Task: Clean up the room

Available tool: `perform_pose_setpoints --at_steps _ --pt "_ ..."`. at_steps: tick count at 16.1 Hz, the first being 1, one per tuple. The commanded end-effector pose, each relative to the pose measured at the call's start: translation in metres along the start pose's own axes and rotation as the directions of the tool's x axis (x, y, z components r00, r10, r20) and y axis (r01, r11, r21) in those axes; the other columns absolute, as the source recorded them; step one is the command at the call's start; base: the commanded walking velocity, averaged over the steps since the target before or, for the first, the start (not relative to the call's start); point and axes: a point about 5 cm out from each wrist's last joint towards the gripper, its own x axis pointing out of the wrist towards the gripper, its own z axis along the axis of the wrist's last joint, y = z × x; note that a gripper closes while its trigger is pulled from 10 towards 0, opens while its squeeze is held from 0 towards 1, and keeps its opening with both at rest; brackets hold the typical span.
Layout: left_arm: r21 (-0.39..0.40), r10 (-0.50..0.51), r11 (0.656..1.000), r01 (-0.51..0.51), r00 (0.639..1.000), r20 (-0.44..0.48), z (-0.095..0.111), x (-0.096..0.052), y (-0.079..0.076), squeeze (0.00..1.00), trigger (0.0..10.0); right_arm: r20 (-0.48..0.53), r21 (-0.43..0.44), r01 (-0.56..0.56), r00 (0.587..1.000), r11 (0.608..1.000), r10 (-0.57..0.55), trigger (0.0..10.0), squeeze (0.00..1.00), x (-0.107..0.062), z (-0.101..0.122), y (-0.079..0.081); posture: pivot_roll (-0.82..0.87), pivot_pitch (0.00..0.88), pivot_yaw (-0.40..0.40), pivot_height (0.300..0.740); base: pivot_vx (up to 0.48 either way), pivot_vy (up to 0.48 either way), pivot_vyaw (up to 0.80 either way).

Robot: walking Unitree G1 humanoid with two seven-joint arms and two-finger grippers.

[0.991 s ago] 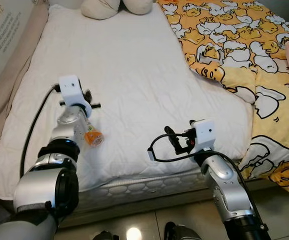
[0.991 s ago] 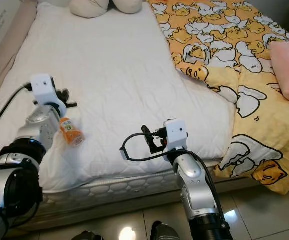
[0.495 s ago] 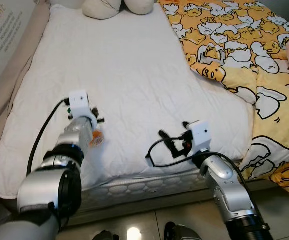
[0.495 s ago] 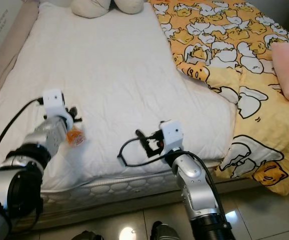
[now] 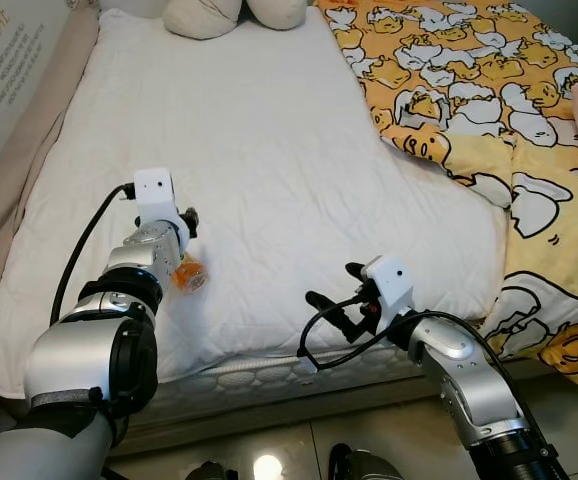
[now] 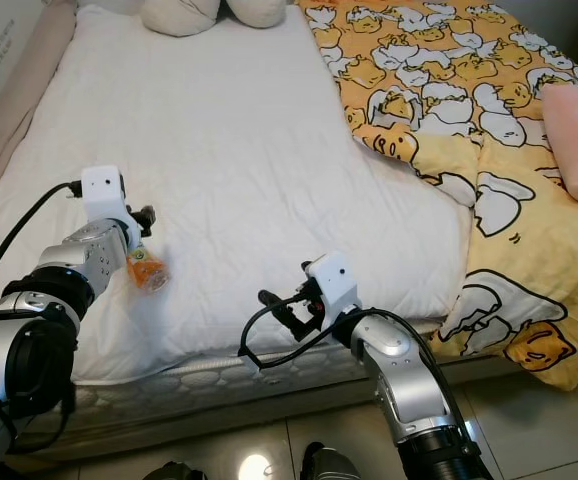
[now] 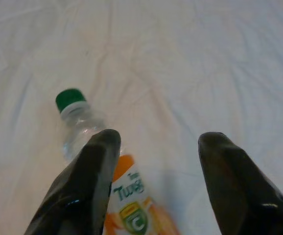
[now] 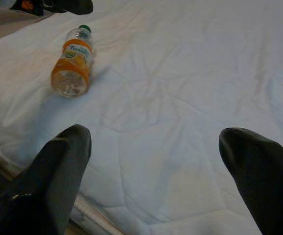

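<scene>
Orange-labelled bottle (image 8: 73, 60) lies flat, green cap pointing up the bed (image 5: 269, 150).

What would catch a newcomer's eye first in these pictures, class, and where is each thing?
The bright yellow duck-patterned quilt covers the bed's right side beside the bare white mattress. On that white surface, near the left front edge, a small orange-labelled bottle with a green cap lies on its side. The left gripper hangs open over it, and the right gripper is open near the mattress's front edge.
</scene>
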Motion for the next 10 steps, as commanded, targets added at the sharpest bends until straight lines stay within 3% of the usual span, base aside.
perform_pose_setpoints --at_steps 1,7,10 --pt "0.018 0.016 1.000 -0.016 1.000 -0.017 0.000 0.000 0.004 1.00 10.0 0.010 -0.005 -0.017 1.000 1.000 0.017 10.0 0.00 -0.001 0.003 0.004 -0.13 0.090 0.030 0.740 0.000 0.000 0.00" --pt "0.076 0.002 0.997 0.005 0.996 -0.088 -0.018 0.000 0.002 1.00 10.0 0.014 -0.002 -0.047 0.999 0.999 0.047 10.0 0.00 -0.001 0.004 0.011 -0.13 0.093 0.034 0.740 0.000 0.000 0.00" --pt "0.086 0.000 0.996 0.009 0.995 -0.104 -0.024 0.000 -0.001 1.00 10.0 -0.030 -0.085 -0.059 0.998 0.995 0.056 10.0 0.00 -0.005 -0.001 0.009 -0.13 0.093 0.034 0.740 0.000 0.000 0.00"
